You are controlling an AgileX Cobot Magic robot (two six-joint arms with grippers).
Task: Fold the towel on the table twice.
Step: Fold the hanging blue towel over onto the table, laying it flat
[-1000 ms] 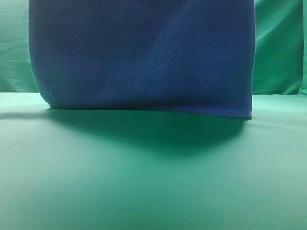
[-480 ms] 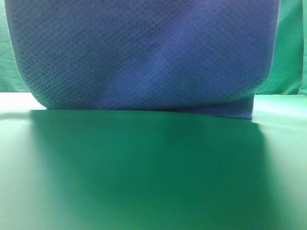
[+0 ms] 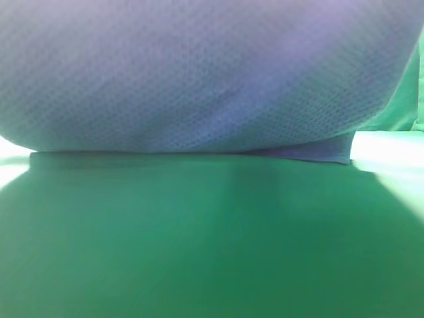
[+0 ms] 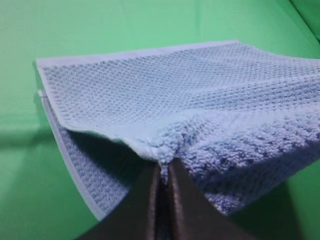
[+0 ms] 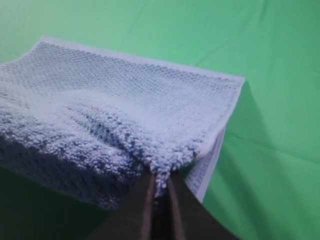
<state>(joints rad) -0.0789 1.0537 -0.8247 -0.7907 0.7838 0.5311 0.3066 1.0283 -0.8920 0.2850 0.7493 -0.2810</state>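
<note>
Towel (image 3: 199, 73) across nearly the whole upper half of the exterior high view, hanging close to the lens, pale blue-grey with fine honeycomb weave, slightly blurred; lower edge meeting the green bench (image 3: 212, 252) along a near-straight line, with a darker flat layer poking out at the lower right. Dark shadow over the middle of the bench, brighter patches at both side edges; a strip of wrinkled green backdrop (image 3: 407, 99) at the far right. No arms or fingers in this view. Left wrist view: towel (image 4: 200, 100) doubled over, upper layer lifted off the lower one and sagging in between, hemmed edges of both layers stacked at the left, one just under the other. Left gripper (image 4: 162, 172) with dark fingers (image 4: 147, 200) pinched tight on a bunched fold of the near edge, pile puckered where the tips bite. Green bench (image 4: 75, 30) beyond and at the left. Right wrist view: same doubled towel (image 5: 125, 100) from the other end, hem running along the far side and down the right corner, lower layer peeking out below it. Right gripper (image 5: 160, 185) with fingers (image 5: 142, 205) clamped together on a tuft of the near edge, cloth raised above the bench (image 5: 270, 125), shadow beneath.
</note>
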